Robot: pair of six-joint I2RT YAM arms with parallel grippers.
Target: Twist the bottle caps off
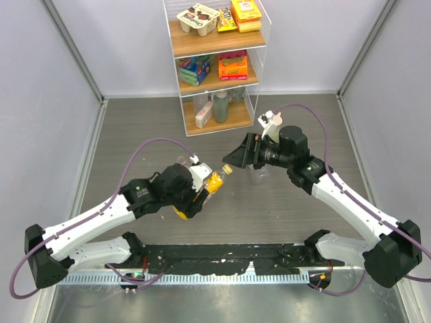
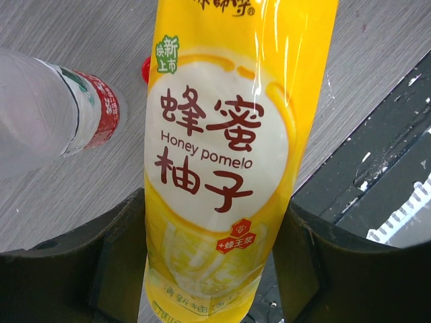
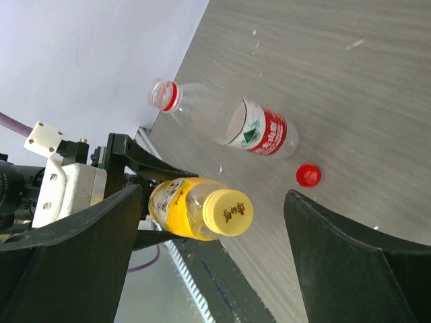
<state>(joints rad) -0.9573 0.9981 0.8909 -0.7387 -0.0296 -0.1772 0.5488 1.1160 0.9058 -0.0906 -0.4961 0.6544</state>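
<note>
My left gripper (image 1: pixel 200 193) is shut on the yellow-orange juice bottle (image 1: pixel 213 183) and holds it tilted above the table; its label fills the left wrist view (image 2: pixel 222 155). Its yellow cap (image 3: pixel 227 212) is on the neck. My right gripper (image 3: pixel 214 198) is open, with one jaw on each side of that cap and neither touching it. The clear bottle with the red label (image 3: pixel 256 128) lies on the table with its neck open. Its red cap (image 3: pixel 308 175) lies loose beside it. Another clear bottle (image 1: pixel 258 175) lies partly under my right arm, its cap hidden.
A white wire rack (image 1: pixel 215 67) of goods stands at the back. A pale green bottle with a cream pointed top (image 1: pixel 269 124) stands behind my right wrist. A black strip (image 1: pixel 222 259) runs along the near edge, and grey walls close both sides.
</note>
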